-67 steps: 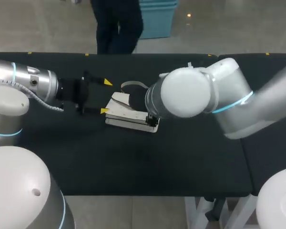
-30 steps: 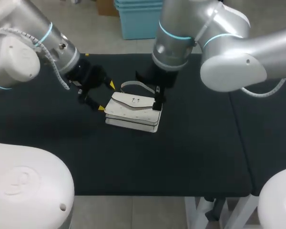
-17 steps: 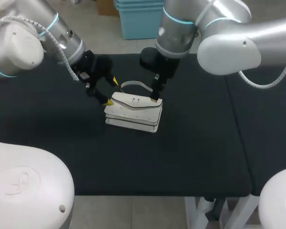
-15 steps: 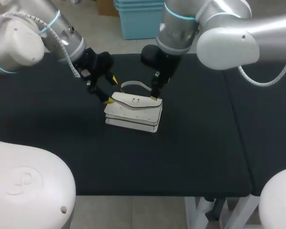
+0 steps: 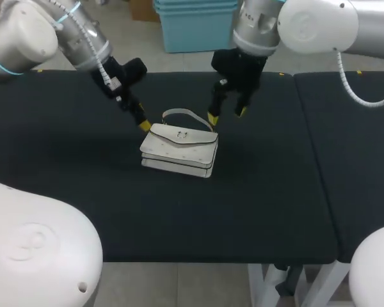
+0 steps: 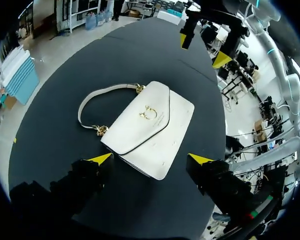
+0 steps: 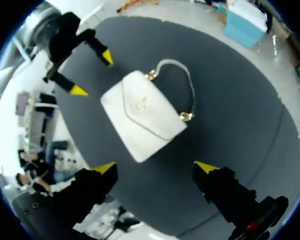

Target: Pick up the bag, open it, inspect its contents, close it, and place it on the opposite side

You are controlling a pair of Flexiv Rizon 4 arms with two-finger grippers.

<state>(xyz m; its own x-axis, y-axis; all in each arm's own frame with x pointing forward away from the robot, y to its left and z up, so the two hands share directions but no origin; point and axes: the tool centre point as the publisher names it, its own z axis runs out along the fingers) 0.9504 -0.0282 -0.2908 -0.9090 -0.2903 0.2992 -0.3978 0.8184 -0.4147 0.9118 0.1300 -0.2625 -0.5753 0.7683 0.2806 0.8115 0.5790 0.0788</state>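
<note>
White bag [image 5: 179,150] lying flat, flap down, neither gripper holding it.
Head view: bag mid-table [image 5: 275,211], nearer the far edge; left gripper [image 5: 142,118] and right gripper [image 5: 227,115] by its far corners. Left wrist view: jaws spread above the bag. Right wrist view: jaws spread, bag ahead.

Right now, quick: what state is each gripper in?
Left gripper: open, empty, hovering near the bag.
Right gripper: open, empty, not touching the bag.

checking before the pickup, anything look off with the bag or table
Nothing stands out. The white bag lies flat on the table, flap shut, handle intact; both arms' jaws are open and clear of it.
</note>
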